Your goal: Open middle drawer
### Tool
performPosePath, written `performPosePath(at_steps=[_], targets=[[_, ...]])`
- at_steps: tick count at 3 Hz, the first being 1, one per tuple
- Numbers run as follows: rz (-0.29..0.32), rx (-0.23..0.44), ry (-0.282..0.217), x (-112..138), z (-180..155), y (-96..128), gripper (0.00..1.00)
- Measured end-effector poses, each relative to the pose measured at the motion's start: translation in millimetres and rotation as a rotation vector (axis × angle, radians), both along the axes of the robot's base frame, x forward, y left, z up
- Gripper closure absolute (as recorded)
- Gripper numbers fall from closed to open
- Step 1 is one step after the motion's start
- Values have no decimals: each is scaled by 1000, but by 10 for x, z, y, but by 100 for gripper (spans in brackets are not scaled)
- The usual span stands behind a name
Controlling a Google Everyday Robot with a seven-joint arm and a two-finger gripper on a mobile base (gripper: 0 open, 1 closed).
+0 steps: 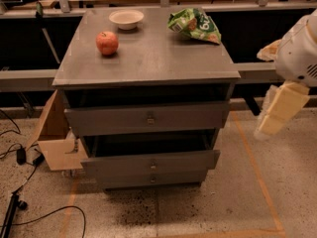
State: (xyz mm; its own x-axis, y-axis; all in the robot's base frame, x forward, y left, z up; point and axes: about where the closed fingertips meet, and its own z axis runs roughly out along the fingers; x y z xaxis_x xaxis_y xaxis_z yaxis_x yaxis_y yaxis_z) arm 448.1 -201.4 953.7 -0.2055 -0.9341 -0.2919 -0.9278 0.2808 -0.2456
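End effector (271, 122) well right of middle drawer (124, 163)

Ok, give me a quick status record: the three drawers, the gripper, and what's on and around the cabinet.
middle drawer: partly pulled out, dark gap above its front
top drawer: also standing out a little
bottom drawer: front set back behind the middle one
gripper: right of the cabinet, apart from every drawer, holding nothing
cabinet top: apple, white bowl, green snack bag
left of cabinet: cardboard box on the floor
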Motion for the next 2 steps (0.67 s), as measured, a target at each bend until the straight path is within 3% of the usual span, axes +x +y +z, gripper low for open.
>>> performPosePath(at_steps=[2], targets=[[201,189,80,237,-1557,909,0]])
